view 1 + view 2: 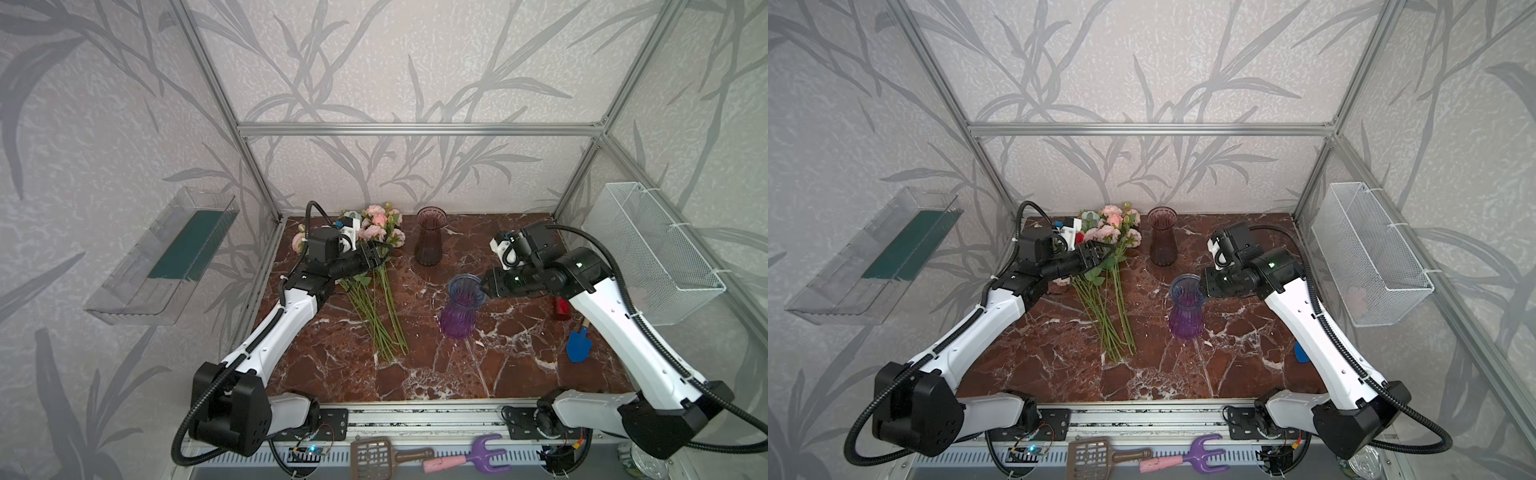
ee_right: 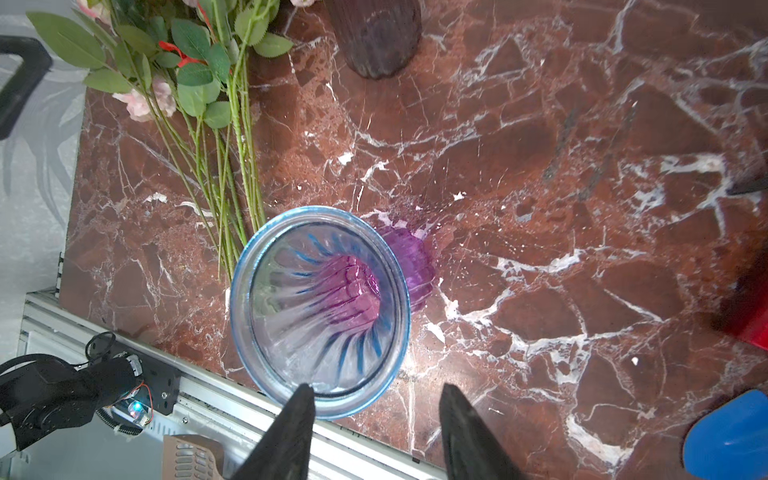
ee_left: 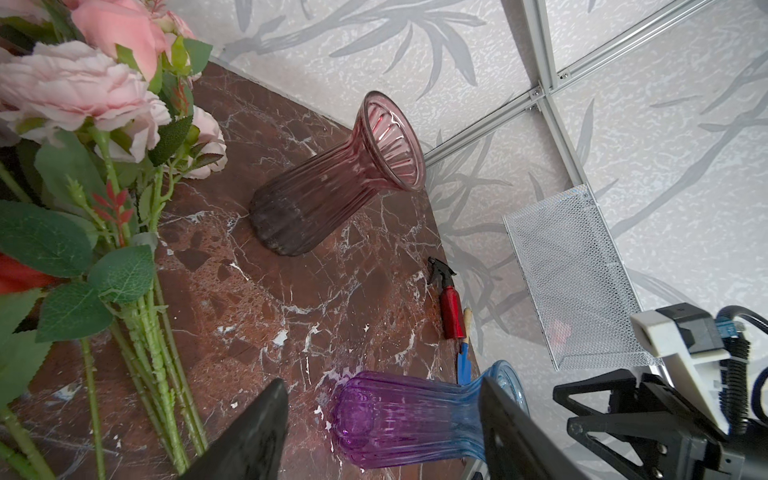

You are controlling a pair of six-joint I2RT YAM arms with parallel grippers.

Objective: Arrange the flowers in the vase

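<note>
Top views overlook the table (image 1: 519, 353); close wrist views share the purple vase (image 3: 395, 419).

The flowers (image 1: 371, 316) lie flat in one loose bunch on the bench (image 1: 519, 353), on my left side. Their pink blooms point to the back wall, and a bit of red shows among them. The long green stems with toothed leaves run toward the front edge and spread a little at the ends. The vase (image 1: 459, 313) stands upright near the middle. It is ribbed clear glass, purple at the base and blue at the flared rim. It is empty, and stands near the stem ends without touching them.
</note>
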